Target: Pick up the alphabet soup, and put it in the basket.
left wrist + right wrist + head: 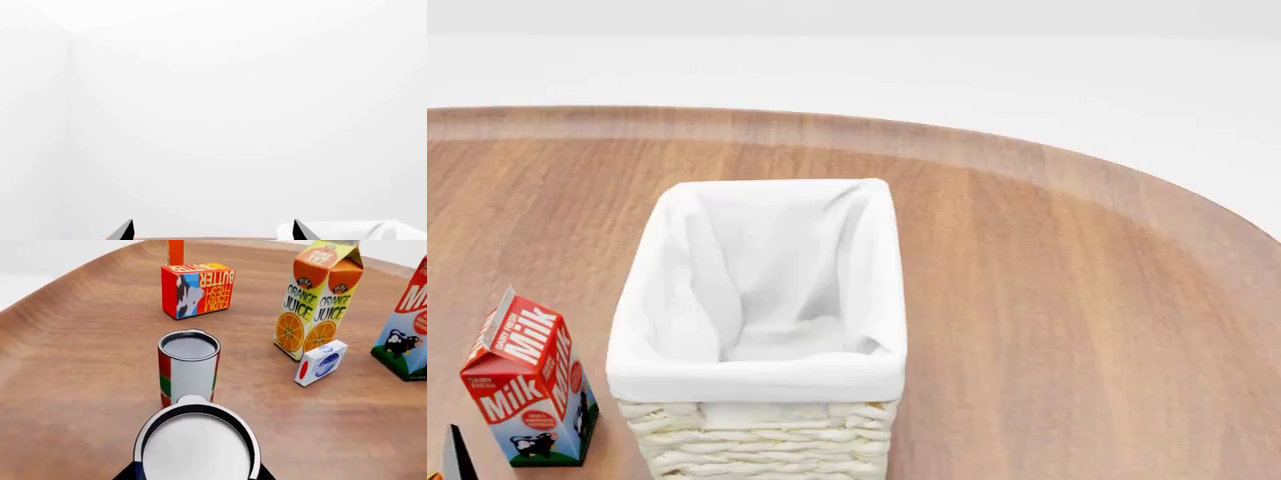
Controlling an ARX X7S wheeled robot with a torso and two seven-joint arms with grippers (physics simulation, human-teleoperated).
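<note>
right claw (195, 474): closed on the soup can (197, 450). Dark finger parts hug the can's sides at the edge of the right wrist view, and a sliver of blue label shows beside one of them.
soup can: in the right claw's grip, silvery top facing the wrist camera. Cannot tell whether it is off the tabletop (80, 390) yet. It does not show in the head view, so it is not over the basket.
left claw (213, 231): open, its two dark tips apart with nothing between them. It is idle and points at a blank wall.
milk carton (531, 385): landmark, upright on the tabletop.
basket (761, 375): just beside the milk carton, apart from it. White lining only, nothing inside.
orange juice carton (320, 300): near the milk carton, upright, with a small white-and-blue box (321, 362) touching its foot.
red-and-green can (189, 367): farther from the milk carton than the juice, upright just behind the held can. Not the target.
butter box (197, 290): farthest from the milk carton of this group.
step in hand (judged): pick done or finishing; carry not begun.
next move (judged): lift straight up so the neighbouring can is not knocked. Carry past the milk carton to above the basket's opening, lower inside the lining, then release.
</note>
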